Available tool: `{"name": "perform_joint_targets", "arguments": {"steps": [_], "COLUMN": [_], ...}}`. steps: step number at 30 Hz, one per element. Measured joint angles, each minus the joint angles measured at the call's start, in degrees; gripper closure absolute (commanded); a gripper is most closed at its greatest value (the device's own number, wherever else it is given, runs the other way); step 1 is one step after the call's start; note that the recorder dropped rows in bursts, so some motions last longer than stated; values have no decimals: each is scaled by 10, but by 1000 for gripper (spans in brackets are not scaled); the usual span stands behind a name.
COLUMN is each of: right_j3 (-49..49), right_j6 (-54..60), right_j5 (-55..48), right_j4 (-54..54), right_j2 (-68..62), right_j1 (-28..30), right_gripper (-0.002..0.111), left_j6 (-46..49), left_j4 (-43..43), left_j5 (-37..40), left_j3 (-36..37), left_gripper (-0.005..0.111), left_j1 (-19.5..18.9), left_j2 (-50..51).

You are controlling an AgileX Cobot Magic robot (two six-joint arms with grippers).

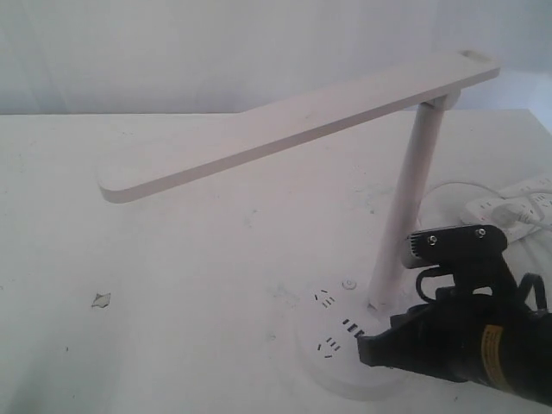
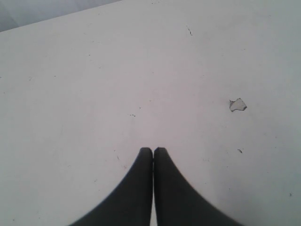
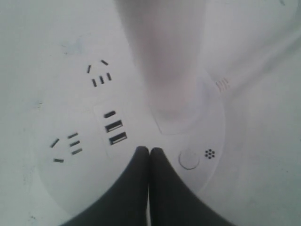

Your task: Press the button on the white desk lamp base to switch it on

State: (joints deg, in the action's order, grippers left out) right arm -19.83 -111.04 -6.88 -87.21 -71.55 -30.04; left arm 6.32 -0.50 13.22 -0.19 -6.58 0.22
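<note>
The white desk lamp (image 1: 293,125) stands on the table, its flat bar head reaching left from the slim stem (image 1: 412,198). The round lamp base (image 1: 332,362) shows pin sockets, USB ports (image 3: 115,127) and a round button (image 3: 189,159) beside a small cluster of holes. My right gripper (image 3: 149,150) is shut and empty, with its tips over the base between the USB ports and that button, just beside the button. In the exterior view the right gripper (image 1: 364,349) covers the base's right part. My left gripper (image 2: 153,150) is shut and empty over bare table.
A white power strip (image 1: 517,207) with a cable lies behind the stem at the right. A small chipped mark (image 1: 102,300) shows on the white tabletop (image 1: 172,285) at the left, and the same mark (image 2: 238,104) appears in the left wrist view.
</note>
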Motion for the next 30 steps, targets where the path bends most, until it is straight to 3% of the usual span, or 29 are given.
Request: {"name": "perform_joint_targets", "arguments": {"steps": [30], "right_j3": [12], "right_j6": [-23], "right_j5": [-45], "right_j4": [-5], "right_j2": [0], "right_j1": [0], "right_gripper": [108], "left_j6": [0], "left_j4": [0], "left_j5": [0], "left_j3": [0], "left_gripper": [107], "left_j1": [0], "left_j2": [0]}}
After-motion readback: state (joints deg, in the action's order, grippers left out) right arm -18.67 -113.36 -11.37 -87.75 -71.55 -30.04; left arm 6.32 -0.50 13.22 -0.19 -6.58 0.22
